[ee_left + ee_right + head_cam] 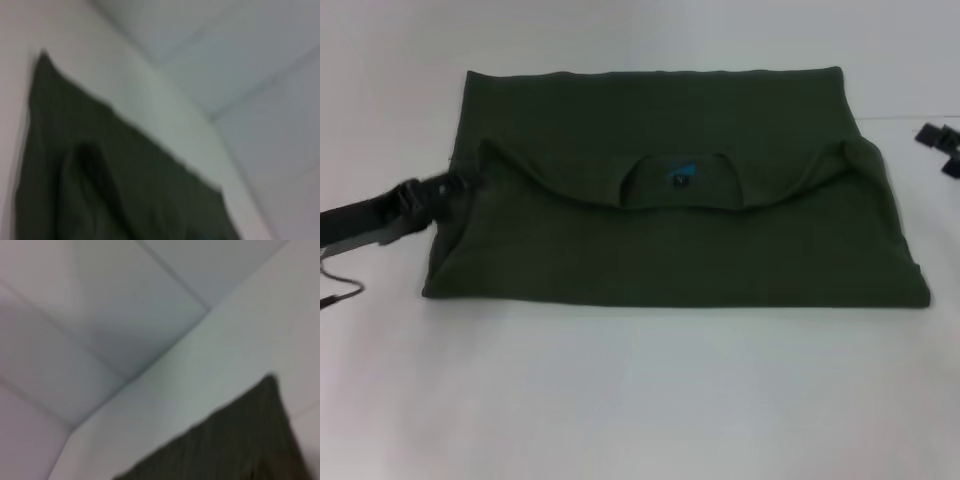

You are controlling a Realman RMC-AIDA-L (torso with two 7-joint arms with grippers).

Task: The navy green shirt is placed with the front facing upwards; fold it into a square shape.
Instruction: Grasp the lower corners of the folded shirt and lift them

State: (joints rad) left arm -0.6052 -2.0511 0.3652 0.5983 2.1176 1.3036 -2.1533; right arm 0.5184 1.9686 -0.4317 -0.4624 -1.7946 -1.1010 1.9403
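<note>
The navy green shirt [670, 240] lies on the white table [640, 400] as a wide rectangle, its upper part folded forward over the body. The round collar with a small blue label [681, 176] shows in the middle of the fold. My left gripper [448, 188] reaches in from the left and sits at the shirt's left edge, by the folded sleeve. My right gripper [940, 145] is off the cloth, just past the shirt's far right corner at the view's edge. The left wrist view shows a shirt [100, 190] corner, and the right wrist view shows another shirt [240, 440] corner.
White table surface runs all around the shirt, widest in front of it. A thin dark cable [340, 295] hangs below my left arm near the table's left edge. Pale walls and a table edge show in both wrist views.
</note>
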